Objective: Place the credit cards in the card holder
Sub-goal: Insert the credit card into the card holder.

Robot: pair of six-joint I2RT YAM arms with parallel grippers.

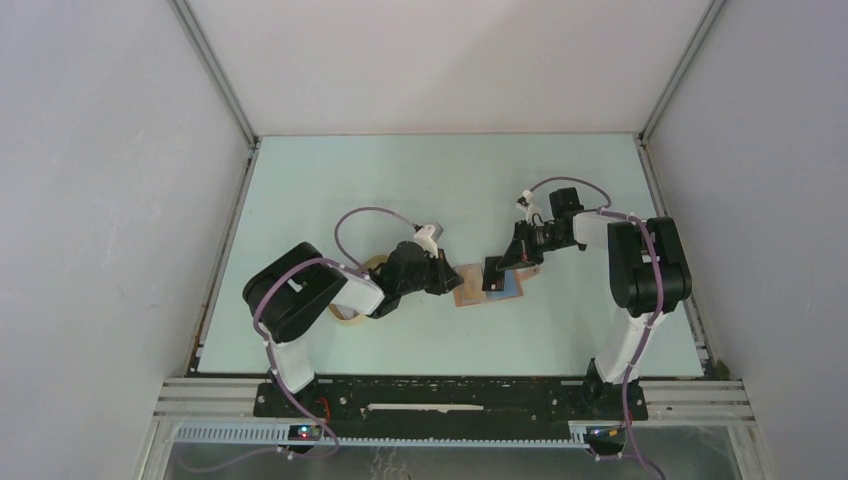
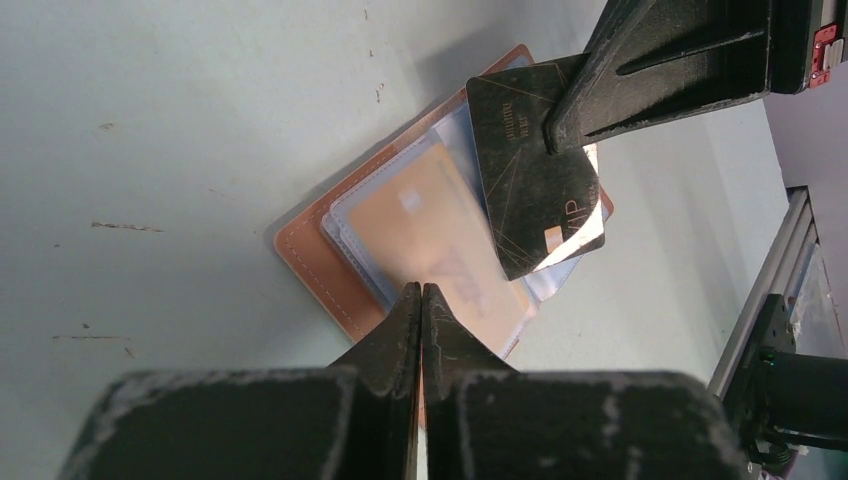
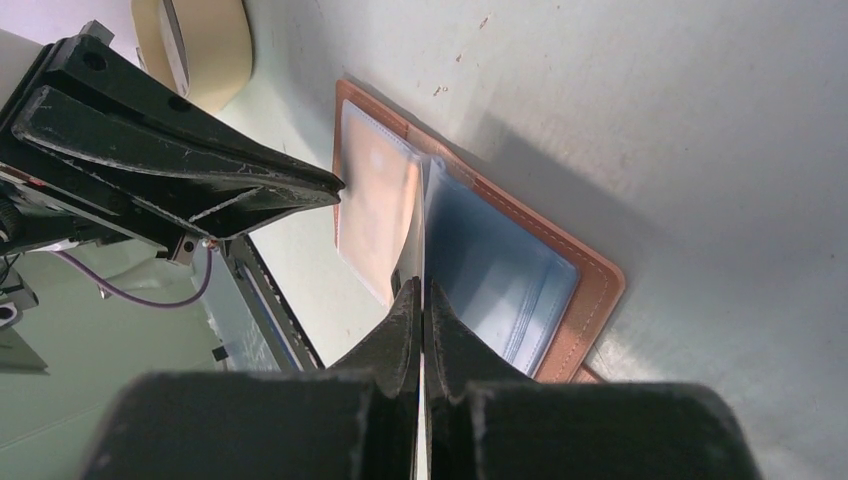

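**Right gripper (image 3: 421, 292) is holding a black credit card (image 2: 525, 190) over the open card holder (image 2: 305, 250)**

We are seeing the card holder lying open and flat on the counter (image 2: 180, 120), between the two arms. Its reddish-brown leather is showing as a stitched border around grey-blue clear sleeves. An orange credit card (image 2: 425, 225) is sitting inside one of those sleeves, on the half nearer the left arm.

The right gripper is clamping the black credit card near one corner, its fingers pressed tight on it. In the left wrist view the card is hanging tilted over the other half of the holder and overlapping the sleeves. We cannot tell whether it is touching them. A pale strip is showing along the card's lower edge, and we cannot tell whether that is a second card or a reflection. In the right wrist view the card is appearing edge-on as a thin line between the fingers, running toward the fold between the sleeves.

The left gripper (image 2: 421, 295) is closed, its fingers meeting with nothing that we can make out between them. Its tips are resting at the near edge of the card holder, on the side with the orange credit card.

A tan tray (image 3: 205, 40) is sitting on the counter behind the left gripper, apart from the card holder.
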